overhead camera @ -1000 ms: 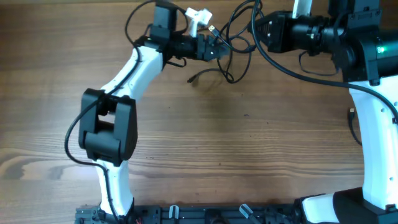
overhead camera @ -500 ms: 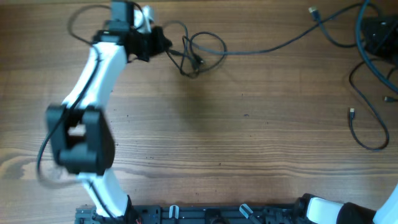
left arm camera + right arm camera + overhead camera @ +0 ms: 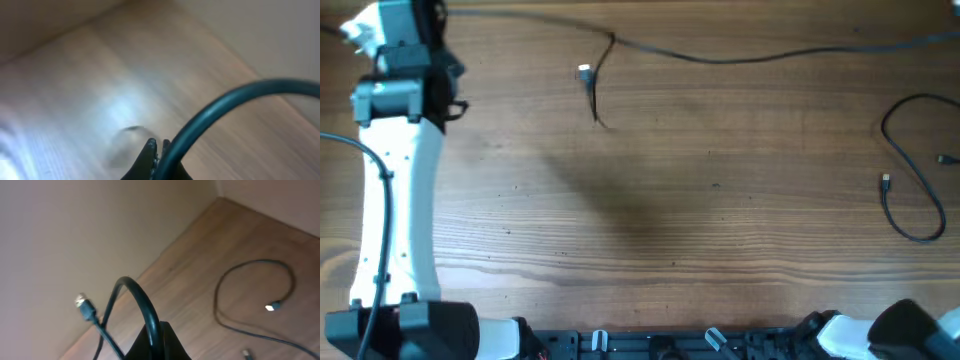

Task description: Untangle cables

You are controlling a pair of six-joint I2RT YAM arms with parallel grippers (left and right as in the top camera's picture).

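Brown wood-grain table (image 3: 700, 220), plain beige wall (image 3: 75, 230) showing in both wrist views. The left arm (image 3: 395, 200) runs straight up the left edge into the far-left corner, and its left gripper (image 3: 159, 148) is clamped on the long cable (image 3: 225, 100), blurred up close. That cable stretches along the far edge, a silver plug (image 3: 583, 71) near it. The right gripper (image 3: 155, 336) pinches a black cable (image 3: 145, 305); a loose cable (image 3: 886, 195) loops by the right edge.

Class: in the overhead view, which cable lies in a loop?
The cable near the right edge: it curves round in a loop. The other cable runs stretched almost straight along the far side.
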